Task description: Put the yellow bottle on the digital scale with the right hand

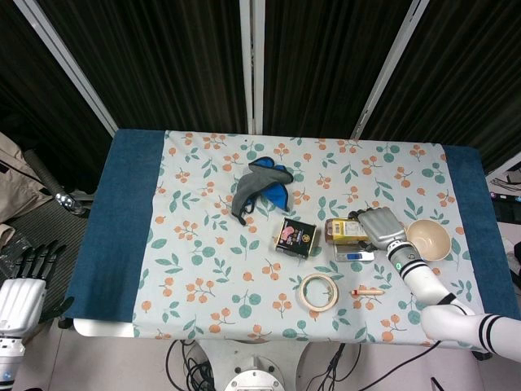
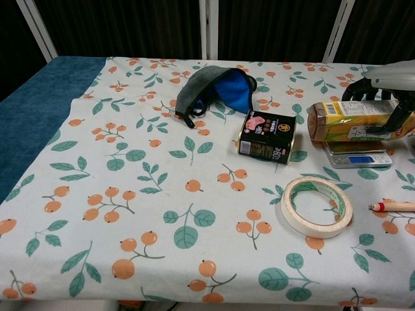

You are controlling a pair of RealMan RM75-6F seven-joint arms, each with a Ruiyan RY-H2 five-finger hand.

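- Chest view shows the right hand wrapped over the yellow bottle, its dark fingers clamped down the bottle's near side while the pale back of the hand sits on top.
- The bottle lies on its side, base pointing away from the fingers toward the black can, and it rests across the digital scale; only the scale's front strip with its blue display shows below the fingers.
- In the head view the same right hand covers the bottle's outer end, and the scale peeks out just beneath the fingertips.
- Just beyond the back of the hand, on the side away from the bottle, stands a beige bowl, close to the wrist.
- Below the fingers, toward the table's near edge, lie a roll of tape and a small wooden peg, both apart from the hand.
- Past the bottle's base, further from the fingers, the black can stands on the floral cloth, and beyond it a grey and blue mask lies crumpled.
- The left hand hangs off the table's near left corner, holding nothing, its dark fingers straight and slightly apart.
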